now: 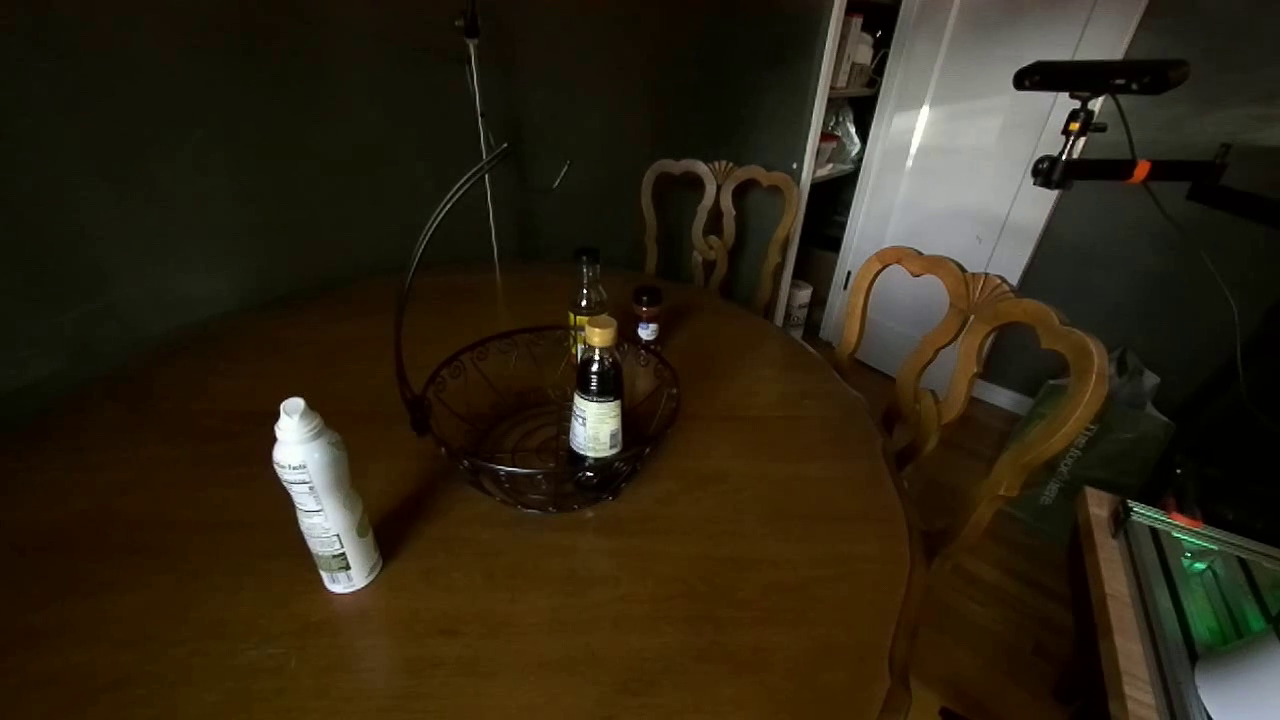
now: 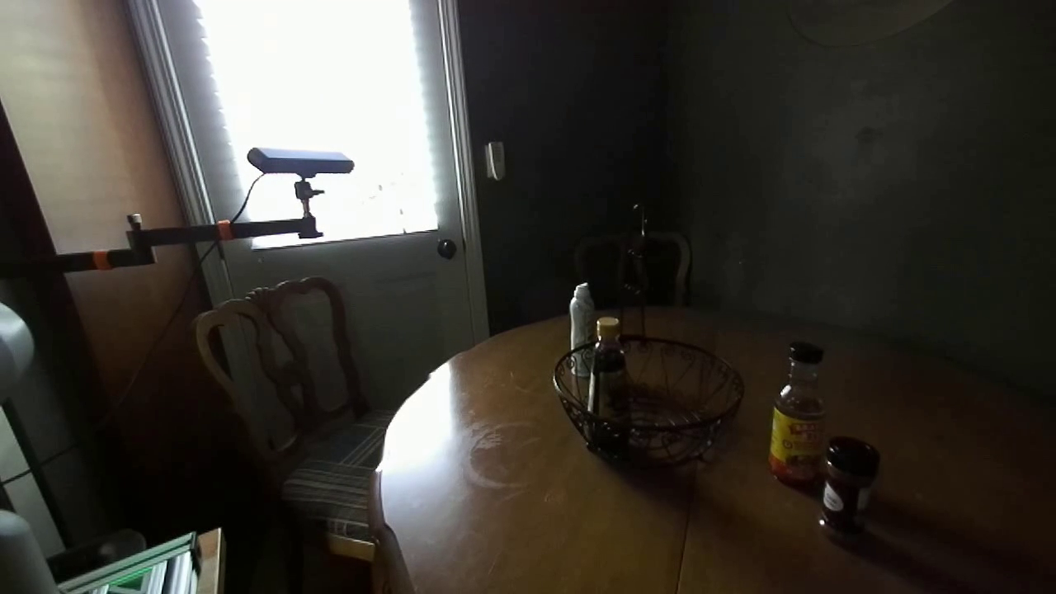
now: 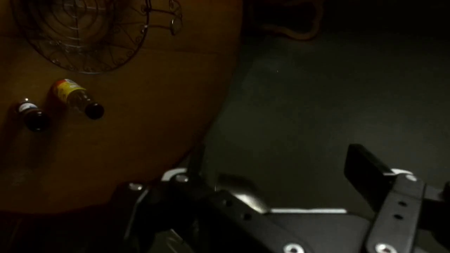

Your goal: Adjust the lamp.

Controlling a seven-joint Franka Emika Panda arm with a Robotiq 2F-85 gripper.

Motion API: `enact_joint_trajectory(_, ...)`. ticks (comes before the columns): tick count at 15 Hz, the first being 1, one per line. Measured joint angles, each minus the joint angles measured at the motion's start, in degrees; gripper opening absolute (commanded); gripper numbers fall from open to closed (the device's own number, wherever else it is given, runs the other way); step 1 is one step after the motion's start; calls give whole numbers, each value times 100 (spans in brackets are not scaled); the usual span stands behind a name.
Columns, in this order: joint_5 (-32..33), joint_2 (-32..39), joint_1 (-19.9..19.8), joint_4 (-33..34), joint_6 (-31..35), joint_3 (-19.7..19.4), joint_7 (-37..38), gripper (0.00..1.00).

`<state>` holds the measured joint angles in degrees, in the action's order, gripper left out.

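Hand [image 3: 277, 154] with fingers [image 3: 365, 174] wide apart.

In an exterior view print on the green bag, white can, yellow-labelled bottle [image 1: 587, 298], gold-capped bottle [image 1: 597, 420] and jar [image 1: 648, 318] is too blurred to read.

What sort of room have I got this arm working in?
Most likely a home's dining area: a large wooden table with a curved edge, carved wooden chairs beside it, and a decorative wire basket on top.
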<state>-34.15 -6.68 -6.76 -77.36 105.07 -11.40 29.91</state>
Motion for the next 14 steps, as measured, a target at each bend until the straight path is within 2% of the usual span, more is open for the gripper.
enact_joint_trajectory(5, -25, 942, -426, 1431, -578, -434, 28, 100)
enact_joint_trajectory(8, -60, 1489, -660, 2173, -501, -560, -13, 100)
enact_joint_trajectory(14, -60, 1559, -663, 2254, -456, -557, -14, 100)
